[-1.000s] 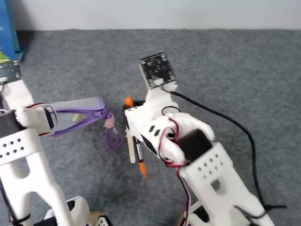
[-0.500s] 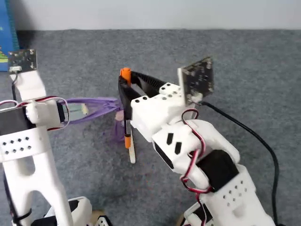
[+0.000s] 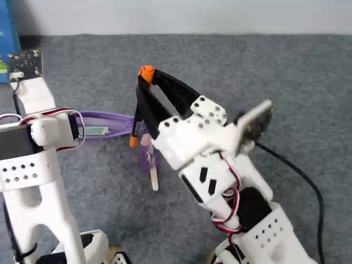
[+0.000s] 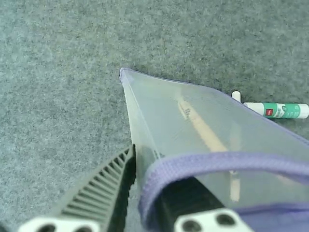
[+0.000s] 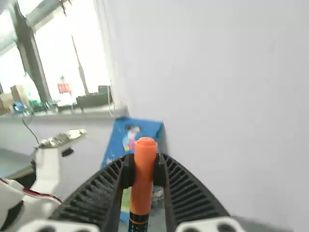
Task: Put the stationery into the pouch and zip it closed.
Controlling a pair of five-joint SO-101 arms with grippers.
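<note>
My right gripper (image 3: 146, 82) is shut on an orange-capped pen (image 3: 138, 118), held tilted with its lower orange tip at the end of the purple see-through pouch (image 3: 113, 125). In the right wrist view the pen (image 5: 143, 169) sits clamped between the black fingers (image 5: 104, 188). My left gripper (image 4: 145, 179) is shut on the pouch's purple edge (image 4: 207, 162) and holds it off the carpet. A green-and-white glue stick (image 4: 277, 110) lies on the carpet beyond the pouch. A wooden stick (image 3: 154, 177) lies on the carpet below the pen.
A blue box (image 3: 6, 44) stands at the far left by the wall and also appears as a blue box (image 5: 133, 140) behind the pen. A black cable (image 3: 300, 173) trails across the grey carpet on the right.
My right gripper has lifted the pen higher and swung it up towards the pouch's end. The left arm has raised the pouch and shifted it slightly right.
</note>
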